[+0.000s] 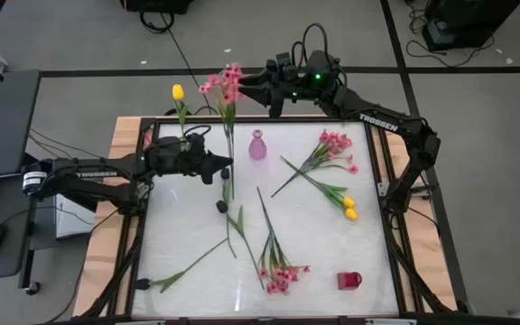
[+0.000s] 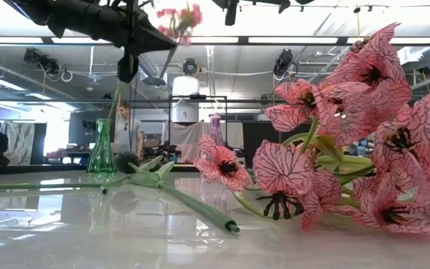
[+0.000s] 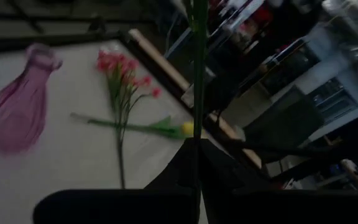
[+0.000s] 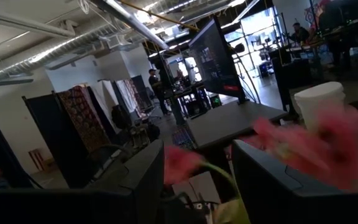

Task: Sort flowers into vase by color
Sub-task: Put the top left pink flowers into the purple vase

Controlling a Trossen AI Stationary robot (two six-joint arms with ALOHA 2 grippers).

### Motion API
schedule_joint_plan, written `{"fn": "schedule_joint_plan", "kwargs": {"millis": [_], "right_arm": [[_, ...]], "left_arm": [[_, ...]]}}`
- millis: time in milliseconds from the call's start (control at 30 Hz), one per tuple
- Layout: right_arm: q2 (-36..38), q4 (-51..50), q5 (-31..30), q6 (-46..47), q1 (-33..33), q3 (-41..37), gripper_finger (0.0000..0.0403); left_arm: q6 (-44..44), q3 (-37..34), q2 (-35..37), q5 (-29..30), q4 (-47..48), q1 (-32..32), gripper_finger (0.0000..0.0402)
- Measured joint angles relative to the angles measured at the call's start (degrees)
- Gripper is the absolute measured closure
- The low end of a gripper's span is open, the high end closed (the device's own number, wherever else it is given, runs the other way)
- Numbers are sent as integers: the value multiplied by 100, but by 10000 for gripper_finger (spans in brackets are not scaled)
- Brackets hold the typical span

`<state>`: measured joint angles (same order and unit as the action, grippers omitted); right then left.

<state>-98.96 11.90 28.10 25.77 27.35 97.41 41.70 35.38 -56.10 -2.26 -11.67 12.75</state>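
My left gripper (image 1: 225, 169) (image 3: 197, 149) (image 2: 128, 69) is raised above the table and shut on the green stem of a pink-blossom spray (image 1: 228, 86) (image 2: 179, 18). My right gripper (image 1: 245, 87) (image 4: 213, 180) is open at the spray's head, one finger on each side of the blurred pink blossoms (image 4: 303, 146). I cannot tell whether it touches them. A pink vase (image 1: 257, 145) (image 3: 14, 112) stands on the table. A green vase (image 2: 101, 149) holds a yellow tulip (image 1: 178, 92). On the table lie two pink sprays (image 1: 334, 147) (image 1: 278, 273), yellow tulips (image 1: 348, 208) and dark tulips (image 1: 222, 207). My left gripper pinches the spray's stem (image 3: 197, 127) between its two fingers, low on the stem and well below the blossoms. The fingers lie across the stem. The spray is lifted clear of the table, its blossoms leaning up toward the far edge.
A red vase (image 1: 349, 281) lies on its side near the table's near right corner. Stems cross the middle of the table (image 1: 197, 230). A dark frame (image 1: 377, 162) runs round the table. People (image 2: 129, 131) stand in the room beyond.
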Motion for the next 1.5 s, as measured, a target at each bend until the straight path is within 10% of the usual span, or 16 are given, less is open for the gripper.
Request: {"fn": "schedule_joint_plan", "kwargs": {"millis": [367,1133,1500], "right_arm": [[-4,348,349,1100,0,-2,207],[93,1026,3369,1825,1483,-2,207],[94,-61,3760,1511,2218,-2,207]], "left_arm": [[-944,2,0,-2,-619,71,391],[-1712,7,-4,-52,-1602,776,391],[-3626,1793,-648,-125,586,953,391]]}}
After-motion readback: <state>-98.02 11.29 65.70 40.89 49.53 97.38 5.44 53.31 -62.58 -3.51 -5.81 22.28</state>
